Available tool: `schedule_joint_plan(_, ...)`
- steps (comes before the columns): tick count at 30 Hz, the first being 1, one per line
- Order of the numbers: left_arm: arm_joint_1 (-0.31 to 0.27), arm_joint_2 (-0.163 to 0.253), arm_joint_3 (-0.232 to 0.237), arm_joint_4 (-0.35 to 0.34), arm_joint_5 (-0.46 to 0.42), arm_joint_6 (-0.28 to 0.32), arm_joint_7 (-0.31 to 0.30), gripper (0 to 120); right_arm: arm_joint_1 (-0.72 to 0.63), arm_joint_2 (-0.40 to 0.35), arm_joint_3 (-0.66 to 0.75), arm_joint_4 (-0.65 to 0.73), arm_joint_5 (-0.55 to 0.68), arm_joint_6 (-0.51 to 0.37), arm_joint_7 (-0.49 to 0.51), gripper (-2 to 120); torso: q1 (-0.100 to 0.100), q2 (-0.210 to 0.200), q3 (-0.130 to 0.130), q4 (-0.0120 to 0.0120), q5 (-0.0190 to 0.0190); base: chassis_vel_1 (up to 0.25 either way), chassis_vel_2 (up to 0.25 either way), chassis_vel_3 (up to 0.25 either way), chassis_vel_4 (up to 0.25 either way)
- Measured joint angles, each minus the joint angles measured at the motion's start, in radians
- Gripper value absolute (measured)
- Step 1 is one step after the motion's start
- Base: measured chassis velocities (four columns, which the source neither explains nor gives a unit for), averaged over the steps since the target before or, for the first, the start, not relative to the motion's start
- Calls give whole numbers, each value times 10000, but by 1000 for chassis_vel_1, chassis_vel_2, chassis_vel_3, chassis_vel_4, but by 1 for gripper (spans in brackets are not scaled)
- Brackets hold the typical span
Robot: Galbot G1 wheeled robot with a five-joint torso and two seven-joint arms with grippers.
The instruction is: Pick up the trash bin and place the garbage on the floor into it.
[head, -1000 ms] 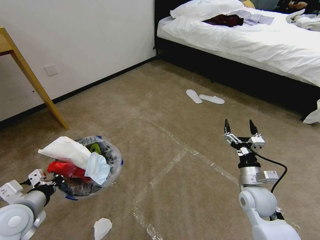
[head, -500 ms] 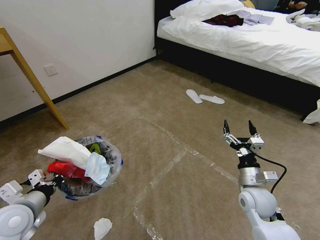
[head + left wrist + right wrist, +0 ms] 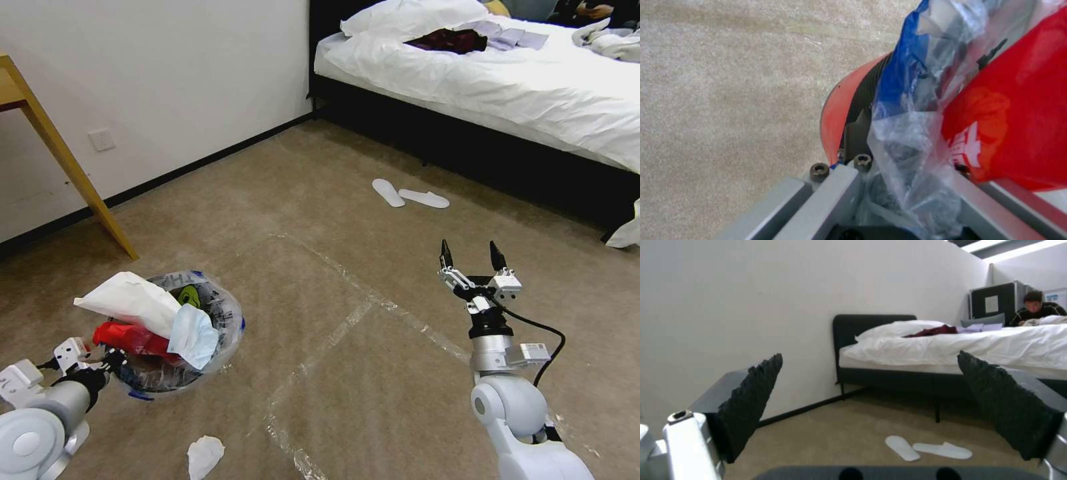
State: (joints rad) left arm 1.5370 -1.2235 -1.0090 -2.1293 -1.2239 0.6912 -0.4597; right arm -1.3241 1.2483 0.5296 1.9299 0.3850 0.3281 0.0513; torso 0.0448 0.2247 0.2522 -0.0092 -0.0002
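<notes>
We see the left pincer [image 3: 110, 363] clamped on the near rim of the trash bin [image 3: 200, 360], at about 8 o'clock in the head view, holding it above the floor [image 3: 347, 373]. The bin is red, lined with a clear bag, and heaped with a white tissue [image 3: 130, 303], a red wrapper [image 3: 130, 340] and a light-blue wad [image 3: 193, 337]. The right pincer [image 3: 470, 257] hangs at 4 o'clock, spread wide with nothing in it. A crumpled tissue [image 3: 203, 455] lies on the carpet at 7 o'clock, near the bin.

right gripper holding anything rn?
No, the right gripper is raised over the floor with its fingers spread apart and nothing between them.
</notes>
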Motion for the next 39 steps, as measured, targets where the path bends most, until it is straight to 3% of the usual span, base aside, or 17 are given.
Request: schedule_joint_plan(39,-8,-55,-33,-35,-2,-16,0,0,77,-54,22,21,176,-74,-157,100,-1,0,-1,1,0,-5,4,4,-4)
